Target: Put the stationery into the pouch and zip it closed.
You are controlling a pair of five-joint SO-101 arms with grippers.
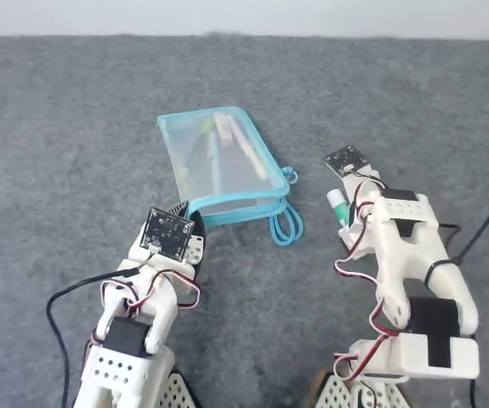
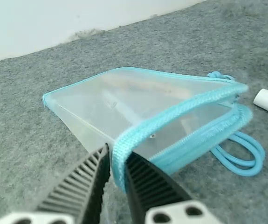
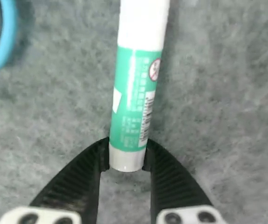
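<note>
The translucent plastic pouch with turquoise zip trim (image 1: 223, 166) lies mid-table on the grey felt cover (image 1: 57, 127). It has some stationery inside (which pieces, I cannot tell) and its mouth looks unzipped. The left gripper (image 2: 117, 172) pinches its near corner trim. The green-and-white glue stick (image 3: 133, 93) lies outside, just beyond the turquoise cord loop (image 1: 285, 225), its end clamped in the right gripper (image 3: 127, 161). Loading it and zipping remain.

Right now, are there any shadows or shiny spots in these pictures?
High view: soft even light, only faint shadows on the grey mat. Left wrist view: the clear pouch has a pale sheen, with shadow beneath it. Right wrist view: the glue stick shows no strong glare.
</note>
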